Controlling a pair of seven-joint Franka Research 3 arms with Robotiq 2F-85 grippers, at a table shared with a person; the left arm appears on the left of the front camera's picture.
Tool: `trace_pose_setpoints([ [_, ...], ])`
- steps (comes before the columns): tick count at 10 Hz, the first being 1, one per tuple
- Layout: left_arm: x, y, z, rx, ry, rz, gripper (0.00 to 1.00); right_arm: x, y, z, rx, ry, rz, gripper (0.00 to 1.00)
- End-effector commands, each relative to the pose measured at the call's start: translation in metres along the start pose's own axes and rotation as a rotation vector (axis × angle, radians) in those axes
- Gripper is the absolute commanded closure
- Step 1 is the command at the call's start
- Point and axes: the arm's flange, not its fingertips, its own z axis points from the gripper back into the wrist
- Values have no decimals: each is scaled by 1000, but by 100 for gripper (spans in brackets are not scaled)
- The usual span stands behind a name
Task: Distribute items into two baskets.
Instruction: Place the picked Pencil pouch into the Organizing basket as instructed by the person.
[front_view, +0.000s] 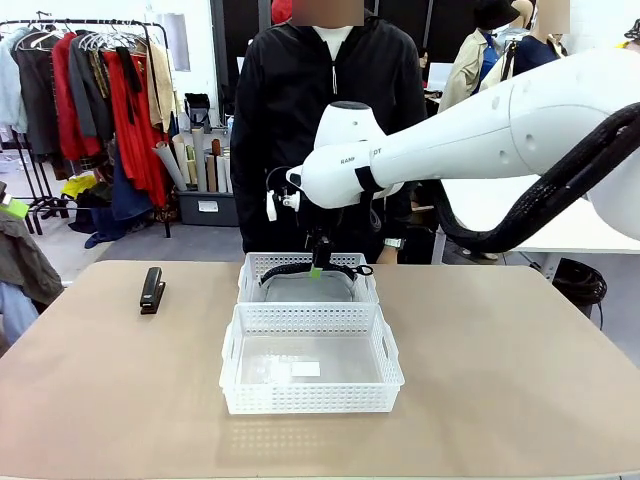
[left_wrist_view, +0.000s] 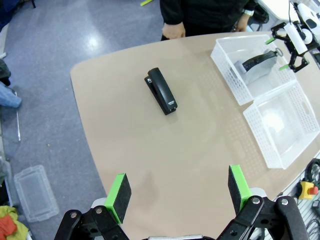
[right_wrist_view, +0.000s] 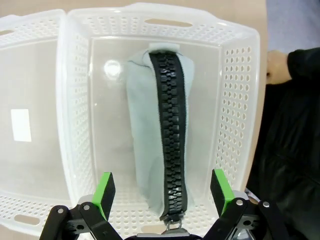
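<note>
A grey pouch (right_wrist_view: 145, 135) with a black zipper lies in the far white basket (right_wrist_view: 239, 100), also seen from the front as pouch (front_view: 300, 290) in basket (front_view: 250, 275). My right gripper (right_wrist_view: 162, 192) hangs open just above the pouch, its green pads (right_wrist_view: 105, 187) apart on either side of the pouch's near end, holding nothing. The near basket (front_view: 310, 398) holds no item. The black stapler (front_view: 152, 290) lies on the table's left part. My left gripper (left_wrist_view: 178, 187) is open high above the table, with the stapler (left_wrist_view: 161, 91) well ahead of it.
A person in a black jacket (front_view: 330, 110) stands at the far edge right behind the baskets, one hand (right_wrist_view: 275, 65) near the far basket. The tan table (front_view: 500, 380) has wide bare areas left and right. A clothes rack (front_view: 100, 110) stands far left.
</note>
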Motion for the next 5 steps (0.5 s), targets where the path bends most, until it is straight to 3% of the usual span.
trace_pose_setpoints([
  [1,-1,0,0,-10,-8,3,0,-1,-4,-5,-7,-6,-5,0],
  [5,-1,0,0,-10,-8,3,0,-1,-4,-5,-7,-6,-5,0],
])
